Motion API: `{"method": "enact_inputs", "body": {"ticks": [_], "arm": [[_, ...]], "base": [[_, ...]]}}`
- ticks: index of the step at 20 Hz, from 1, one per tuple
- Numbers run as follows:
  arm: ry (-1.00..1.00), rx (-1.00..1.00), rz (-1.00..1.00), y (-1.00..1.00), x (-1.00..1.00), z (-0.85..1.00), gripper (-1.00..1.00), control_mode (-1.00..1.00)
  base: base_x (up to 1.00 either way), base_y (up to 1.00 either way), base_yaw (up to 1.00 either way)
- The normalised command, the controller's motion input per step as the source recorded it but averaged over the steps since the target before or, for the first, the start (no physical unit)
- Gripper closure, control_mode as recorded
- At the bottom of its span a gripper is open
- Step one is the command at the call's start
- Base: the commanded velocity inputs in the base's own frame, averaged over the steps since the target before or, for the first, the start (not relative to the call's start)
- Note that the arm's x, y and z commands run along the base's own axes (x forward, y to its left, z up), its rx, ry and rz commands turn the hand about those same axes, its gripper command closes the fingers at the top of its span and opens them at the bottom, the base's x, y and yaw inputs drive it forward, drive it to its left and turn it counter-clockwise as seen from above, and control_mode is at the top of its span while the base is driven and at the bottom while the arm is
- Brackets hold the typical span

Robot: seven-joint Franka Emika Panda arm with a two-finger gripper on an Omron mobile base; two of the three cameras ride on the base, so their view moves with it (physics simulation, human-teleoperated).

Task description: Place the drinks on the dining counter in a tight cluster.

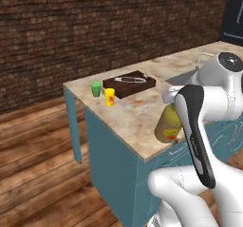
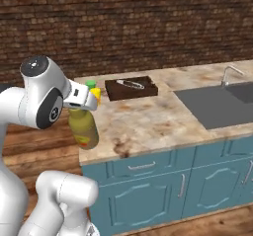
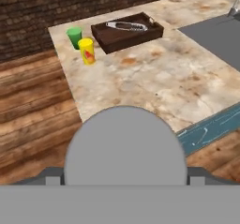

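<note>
A fat olive-yellow bottle with a yellow-red label hangs tilted over the near corner of the dining counter. My gripper is shut on its neck from above. In the hand view the bottle's round grey cap sits between the fingers of my gripper and hides what lies right below. Whether the bottle's base touches the stone I cannot tell.
At the counter's far end a dark brown tray holds a metal utensil, with a green cup and a yellow cup beside it. An inset sink with a faucet lies to the right.
</note>
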Motion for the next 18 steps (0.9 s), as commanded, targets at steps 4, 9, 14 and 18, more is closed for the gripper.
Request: {"method": "enact_inputs", "body": {"ticks": [4,9,14,18], "arm": [[0.00,0.00,0.00,0.00,0.00,0.00,1.00,1.00],[0.00,0.00,0.00,0.00,0.00,0.00,1.00,1.00],[0.00,0.00,0.00,0.00,0.00,0.00,1.00,1.00],[0.00,0.00,0.00,0.00,0.00,0.00,1.00,1.00]], "base": [[0.49,-0.84,0.44],[0.50,-0.75,0.47],[0.34,-0.44,0.46],[0.32,-0.10,0.13]]}}
